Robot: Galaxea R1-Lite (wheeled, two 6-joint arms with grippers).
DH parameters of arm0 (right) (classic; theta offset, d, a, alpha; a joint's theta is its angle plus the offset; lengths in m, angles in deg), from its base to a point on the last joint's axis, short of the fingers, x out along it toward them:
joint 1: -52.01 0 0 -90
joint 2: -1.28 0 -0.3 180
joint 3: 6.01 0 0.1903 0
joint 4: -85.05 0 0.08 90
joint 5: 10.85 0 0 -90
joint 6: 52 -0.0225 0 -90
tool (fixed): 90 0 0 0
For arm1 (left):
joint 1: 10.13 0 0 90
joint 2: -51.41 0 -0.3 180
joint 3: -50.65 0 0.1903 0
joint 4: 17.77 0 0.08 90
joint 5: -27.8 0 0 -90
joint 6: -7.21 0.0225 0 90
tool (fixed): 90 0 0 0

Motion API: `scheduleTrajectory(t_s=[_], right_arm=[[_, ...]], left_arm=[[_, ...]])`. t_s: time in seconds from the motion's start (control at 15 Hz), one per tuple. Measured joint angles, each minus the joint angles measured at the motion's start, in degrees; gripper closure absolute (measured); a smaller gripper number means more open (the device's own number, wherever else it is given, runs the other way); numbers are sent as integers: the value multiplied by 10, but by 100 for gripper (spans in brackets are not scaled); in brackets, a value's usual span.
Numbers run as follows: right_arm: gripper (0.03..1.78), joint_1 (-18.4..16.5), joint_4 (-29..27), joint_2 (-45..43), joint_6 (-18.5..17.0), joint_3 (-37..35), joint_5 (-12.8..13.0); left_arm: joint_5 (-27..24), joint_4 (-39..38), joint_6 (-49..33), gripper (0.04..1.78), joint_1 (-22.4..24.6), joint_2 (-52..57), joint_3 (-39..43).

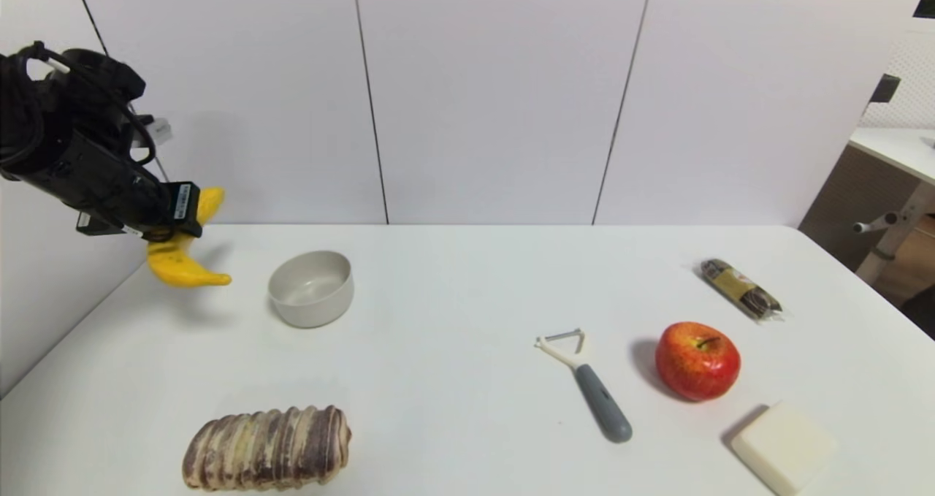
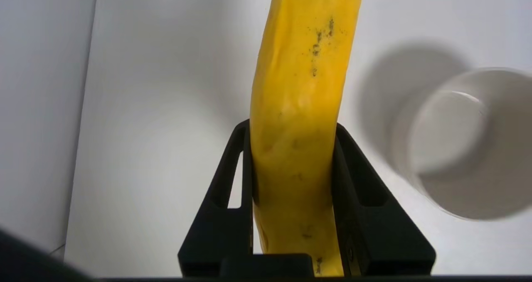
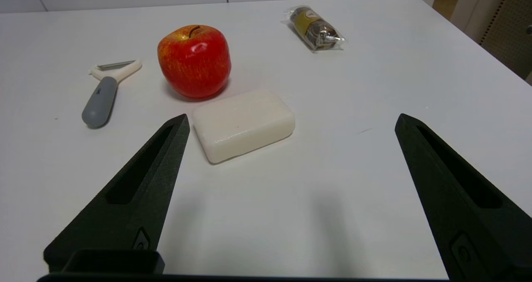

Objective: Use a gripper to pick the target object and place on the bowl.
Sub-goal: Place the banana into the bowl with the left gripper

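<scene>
My left gripper (image 1: 179, 226) is shut on the yellow banana (image 1: 186, 266) and holds it in the air above the table's far left corner, left of the bowl. In the left wrist view the banana (image 2: 301, 107) runs between my two black fingers (image 2: 224, 190), gripped at its middle (image 2: 293, 128). The light-grey bowl (image 1: 312, 288) stands empty on the table; it also shows in the left wrist view (image 2: 465, 145), off to one side of the banana. My right gripper (image 3: 291, 124) is open and empty, low over the table's front right; it does not show in the head view.
A brown-striped bread loaf (image 1: 266, 448) lies at the front left. A peeler (image 1: 584, 383), a red apple (image 1: 697, 359), a white soap bar (image 1: 783, 448) and a wrapped snack (image 1: 740, 288) lie on the right half. The table's left edge is close under the banana.
</scene>
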Motion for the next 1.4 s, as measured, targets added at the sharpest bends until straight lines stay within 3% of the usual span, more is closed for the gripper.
scheduleTrajectory(t_s=[0.4,1.2,1.4], right_arm=[[10,0,0,0,0,0,0],[10,0,0,0,0,0,0],[10,0,0,0,0,0,0]], left_arm=[[2,-15,-60,127,-95,3,-47],[8,-263,-26,127,-135,-35,118],[7,-263,-26,127,-144,-36,128]])
